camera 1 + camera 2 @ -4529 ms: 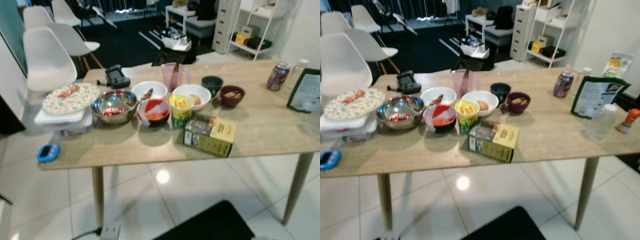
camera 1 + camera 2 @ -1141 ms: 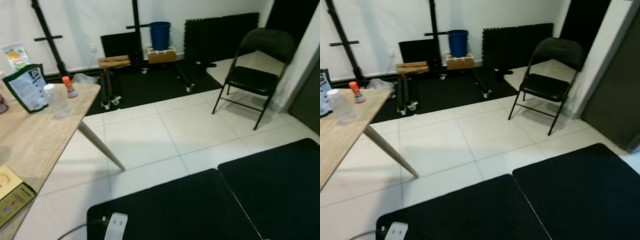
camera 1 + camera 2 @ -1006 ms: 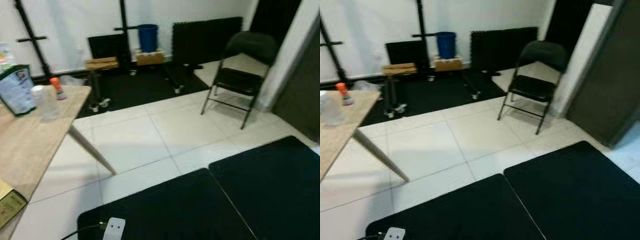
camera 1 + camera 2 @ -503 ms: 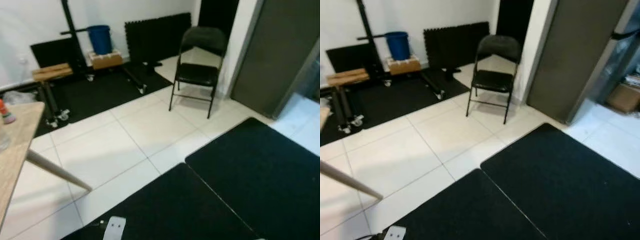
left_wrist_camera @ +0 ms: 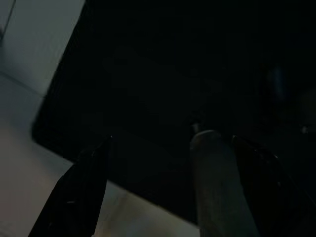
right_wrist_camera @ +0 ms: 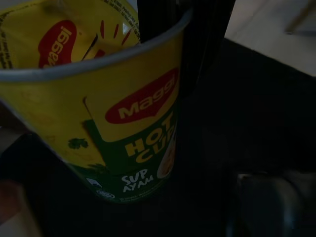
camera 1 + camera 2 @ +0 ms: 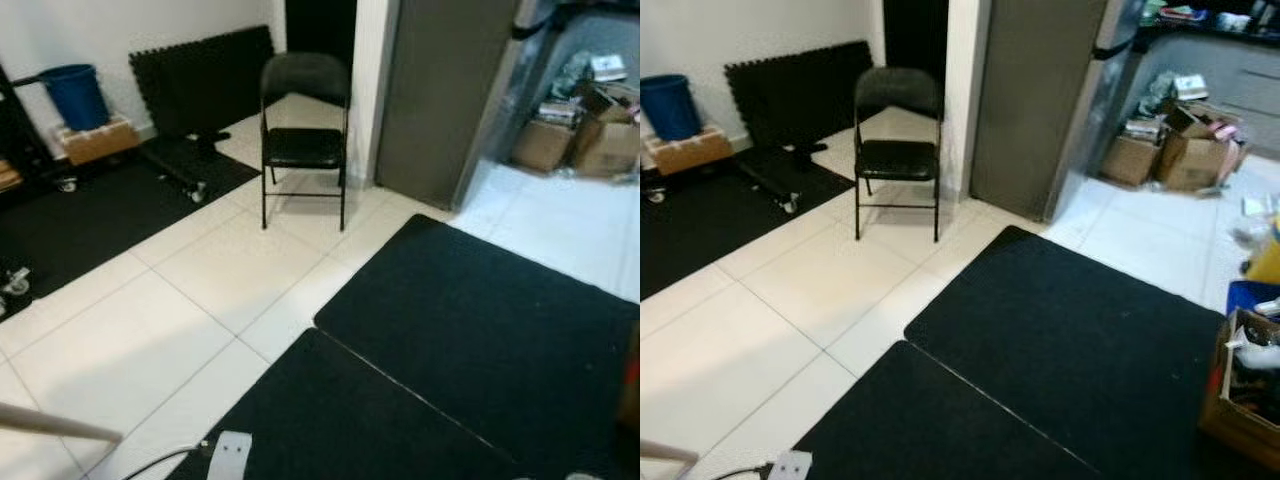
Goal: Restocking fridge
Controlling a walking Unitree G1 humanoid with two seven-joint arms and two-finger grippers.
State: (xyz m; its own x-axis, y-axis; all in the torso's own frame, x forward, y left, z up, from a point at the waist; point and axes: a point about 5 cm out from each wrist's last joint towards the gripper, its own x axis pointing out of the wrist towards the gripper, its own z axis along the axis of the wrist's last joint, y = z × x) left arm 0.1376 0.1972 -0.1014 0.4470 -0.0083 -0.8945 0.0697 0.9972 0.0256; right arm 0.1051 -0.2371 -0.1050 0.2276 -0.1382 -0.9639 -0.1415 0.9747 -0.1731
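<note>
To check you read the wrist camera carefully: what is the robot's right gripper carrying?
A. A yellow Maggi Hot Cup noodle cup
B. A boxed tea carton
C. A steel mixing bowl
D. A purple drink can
A: the right wrist view shows a yellow Maggi Hot Cup, labelled "sup ayam", held against the right gripper's black finger.

Ahead of me the floor lies open: white tiles [image 7: 790,290] to my left and two black mats [image 7: 1060,330] laid edge to edge straight in front, nothing standing on them but an open box at the right edge. A black folding chair [image 7: 897,140] stands at the far edge of the tiles, just beside a white pillar [image 7: 962,90]. Right of the pillar rises the tall grey fridge [image 7: 1035,100]. Cardboard boxes [image 7: 1170,145] crowd the floor beyond it, and an open box [image 7: 1240,390] sits at my near right.
</note>
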